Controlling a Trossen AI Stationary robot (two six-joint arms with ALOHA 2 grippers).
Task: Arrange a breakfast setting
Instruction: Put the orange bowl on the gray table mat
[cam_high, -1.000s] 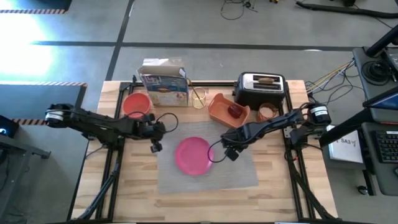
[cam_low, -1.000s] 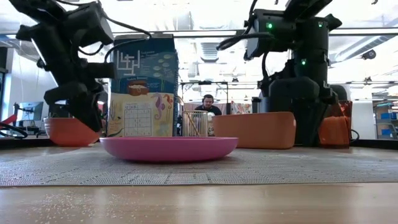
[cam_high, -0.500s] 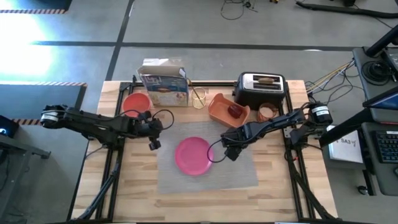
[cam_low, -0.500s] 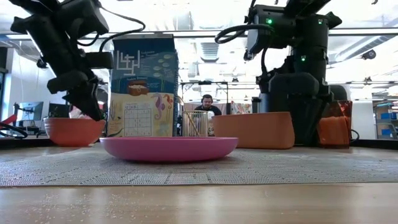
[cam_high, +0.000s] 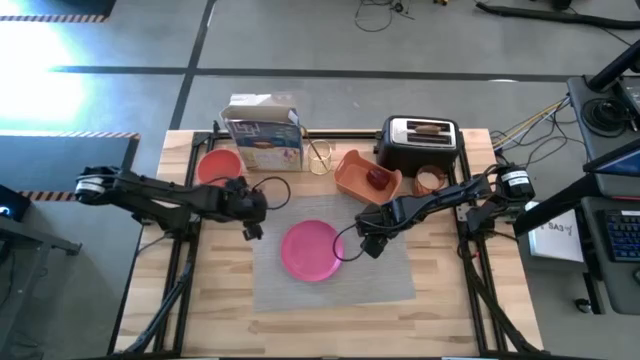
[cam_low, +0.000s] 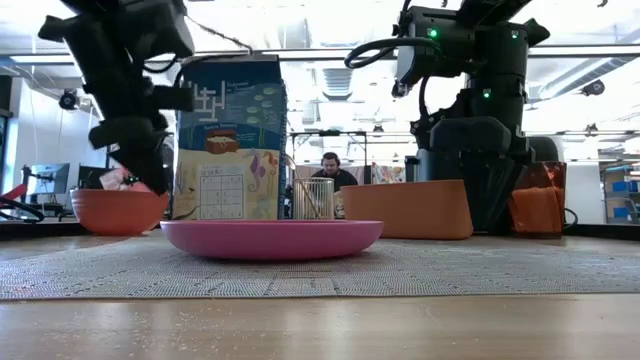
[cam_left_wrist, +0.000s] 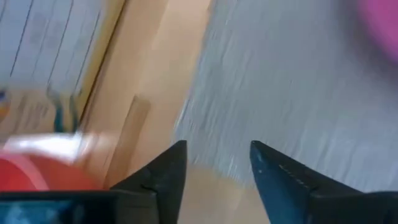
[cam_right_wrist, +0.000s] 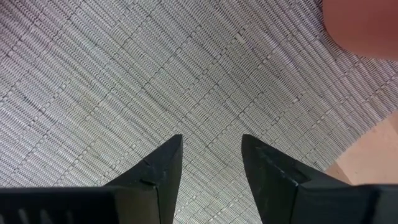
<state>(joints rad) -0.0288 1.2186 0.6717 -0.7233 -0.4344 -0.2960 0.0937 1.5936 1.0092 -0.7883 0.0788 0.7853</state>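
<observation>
Crossword-printed cereal box (cam_low: 231, 140) behind pink plate (cam_high: 311, 249), left end effector (cam_high: 253, 232) and right end effector (cam_high: 369, 246) both parted, empty.

Open placemat (cam_high: 335, 285) on the near side of the pink plate (cam_high: 311, 250), bare wood beyond it at the near edge. Far row crowded: orange bowl (cam_high: 219, 167), cereal box (cam_high: 263, 133), tray (cam_high: 366, 177), toaster (cam_high: 419, 144), cup (cam_high: 430, 181). Narrow gap between box and tray, a glass (cam_high: 319, 158) in it.
</observation>
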